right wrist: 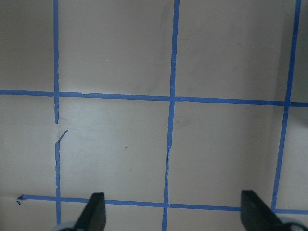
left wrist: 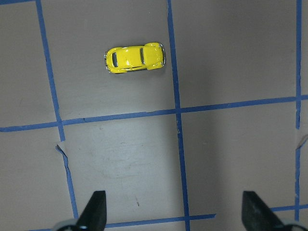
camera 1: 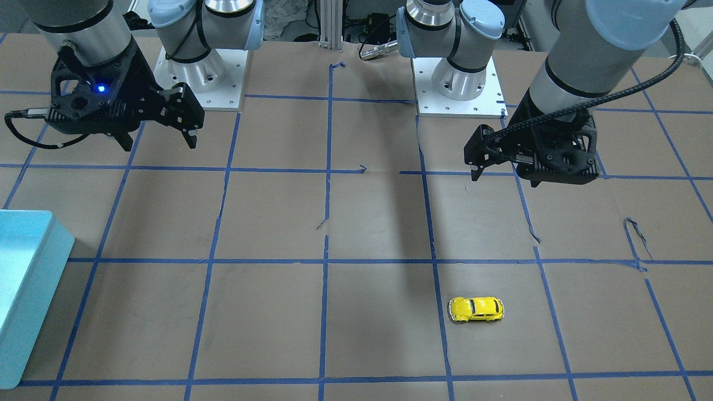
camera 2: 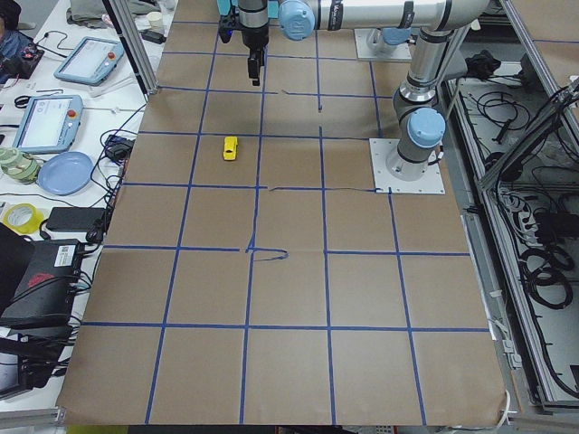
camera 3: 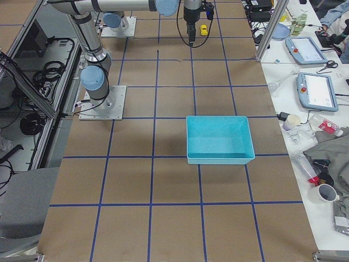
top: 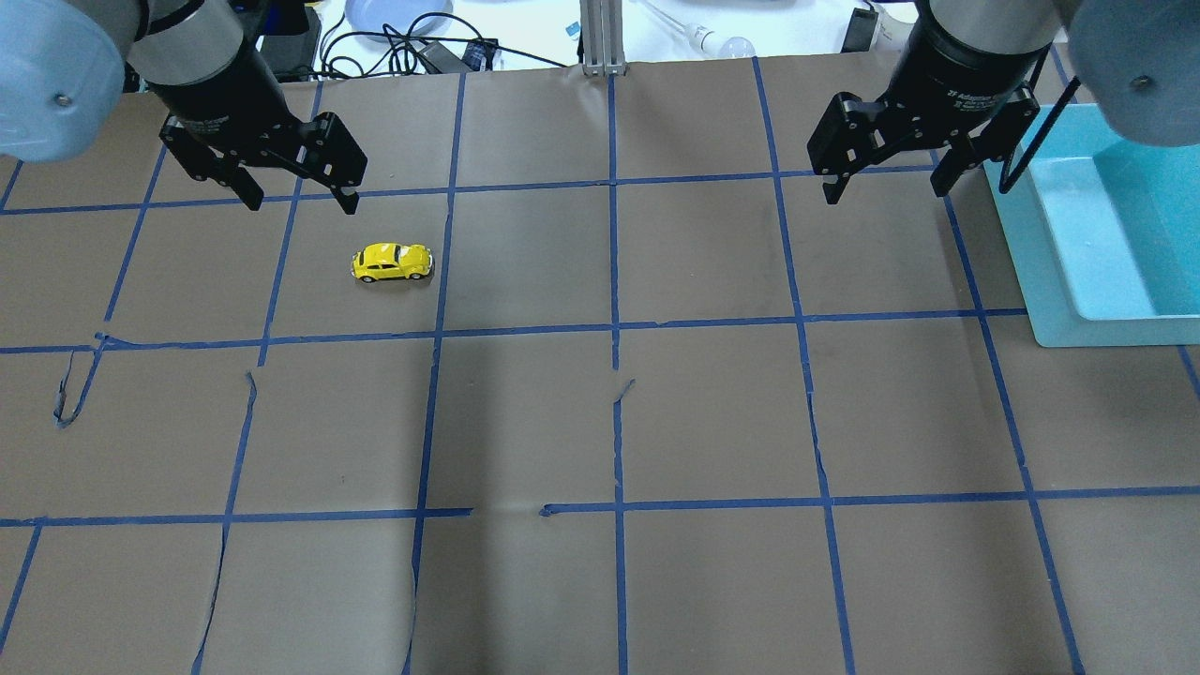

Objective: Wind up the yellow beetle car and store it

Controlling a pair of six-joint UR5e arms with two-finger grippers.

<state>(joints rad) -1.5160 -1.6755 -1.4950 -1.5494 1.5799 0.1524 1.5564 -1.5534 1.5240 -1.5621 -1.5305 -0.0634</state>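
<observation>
Nearest, the left hand point(left wrist: 174, 207) hangs empty with its fingers apart. The yellow car point(left wrist: 134, 57) sits on the table point(left wrist: 231, 144), upper left of that wrist view. The right hand point(top: 885, 192) is apart too. Judging by this, winding has not begun; next comes reaching over and gripping the car squarely.

A robotics lab: robot arms point(camera 2: 412, 136) bolted to a tape-gridded table point(camera 2: 289, 298), teach pendants point(camera 2: 43, 122) and cables point(camera 2: 543, 267) beside it.
</observation>
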